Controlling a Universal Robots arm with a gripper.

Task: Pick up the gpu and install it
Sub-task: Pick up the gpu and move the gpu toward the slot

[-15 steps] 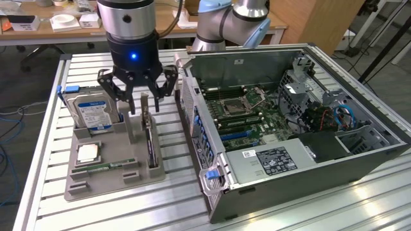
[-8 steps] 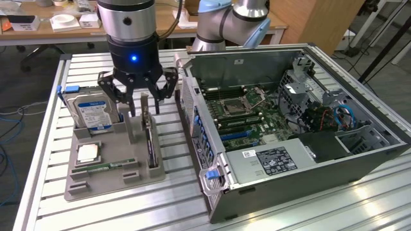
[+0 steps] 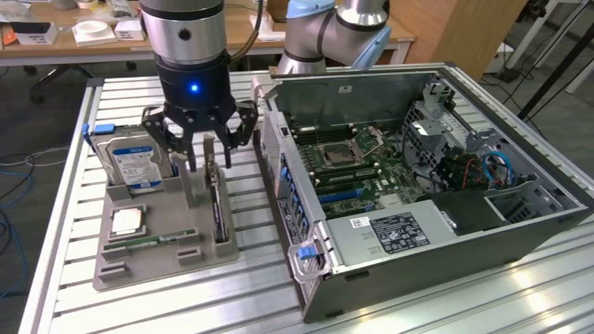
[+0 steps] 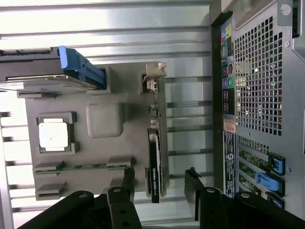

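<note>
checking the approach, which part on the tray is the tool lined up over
The gpu, the card standing on edge nearest the case; the open tool hangs above it. Hard drive, cpu and ram sit aside.

Arm vertical, pincer [image 3: 199,157] down — jaws spread

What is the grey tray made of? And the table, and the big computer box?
The grey tray looks like matte plastic: dull, no shine, with moulded pockets. The table looks like bare aluminium: silvery ribbed slats that catch bright light. The computer case seems to be dark painted sheet metal: thin walls and punched vent holes.
</note>
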